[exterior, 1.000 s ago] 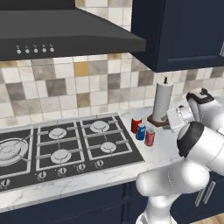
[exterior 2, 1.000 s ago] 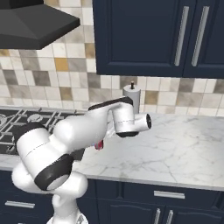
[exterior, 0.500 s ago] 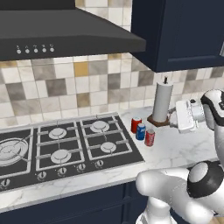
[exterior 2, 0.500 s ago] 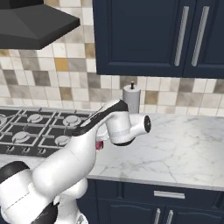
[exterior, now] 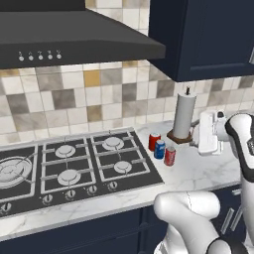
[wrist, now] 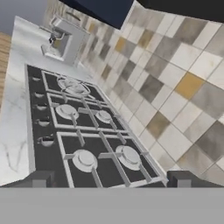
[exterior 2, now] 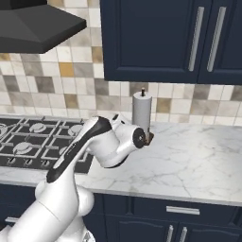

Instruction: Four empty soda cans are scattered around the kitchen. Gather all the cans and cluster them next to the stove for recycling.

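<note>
Soda cans (exterior: 160, 148) clustered beside stove (exterior: 74, 168) edge, jaws spread, empty.

Gripper (wrist: 109, 179) raised, jaws apart, empty

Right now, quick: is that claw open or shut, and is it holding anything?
Claw: open, its tips set wide apart, nothing between them; it looks out along the stove.

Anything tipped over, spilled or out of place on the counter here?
Nothing stands out. Three soda cans stand upright in a tight cluster on the marble counter, between the stove and the upright paper towel roll. No spill shows.
</note>
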You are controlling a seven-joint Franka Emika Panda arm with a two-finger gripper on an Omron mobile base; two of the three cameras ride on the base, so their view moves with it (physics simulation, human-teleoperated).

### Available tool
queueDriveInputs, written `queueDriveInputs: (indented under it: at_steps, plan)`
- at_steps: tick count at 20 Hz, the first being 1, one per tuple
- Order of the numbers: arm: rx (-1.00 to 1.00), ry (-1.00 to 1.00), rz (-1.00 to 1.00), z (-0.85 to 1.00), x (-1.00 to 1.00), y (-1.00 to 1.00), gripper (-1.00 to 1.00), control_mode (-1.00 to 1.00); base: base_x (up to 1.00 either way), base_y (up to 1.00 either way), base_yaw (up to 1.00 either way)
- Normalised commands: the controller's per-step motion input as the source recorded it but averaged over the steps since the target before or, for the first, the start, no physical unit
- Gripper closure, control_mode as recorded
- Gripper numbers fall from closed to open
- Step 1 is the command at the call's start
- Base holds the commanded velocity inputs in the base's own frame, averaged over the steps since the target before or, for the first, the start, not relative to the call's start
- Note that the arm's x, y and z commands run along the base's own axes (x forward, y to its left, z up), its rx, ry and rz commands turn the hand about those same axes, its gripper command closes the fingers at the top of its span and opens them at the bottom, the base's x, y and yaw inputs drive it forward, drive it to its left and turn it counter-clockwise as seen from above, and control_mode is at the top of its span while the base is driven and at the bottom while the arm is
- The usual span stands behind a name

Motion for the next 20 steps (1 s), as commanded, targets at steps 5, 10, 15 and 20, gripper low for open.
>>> queueDriveInputs:
  at_steps: [5,10,15,20]
  plan:
    - [0.00,0.00,0.00,0.00,0.00,0.12,-1.00,-1.00,0.00,0.00,0.00]
    - [0.00,0.00,0.00,0.00,0.00,0.01,-1.00,-1.00,0.00,0.00,0.00]
    - [0.00,0.00,0.00,0.00,0.00,0.00,-1.00,1.00,0.00,0.00,0.00]
    - [0.00,0.00,0.00,0.00,0.00,0.00,-1.00,1.00,-0.31,-0.04,0.03]
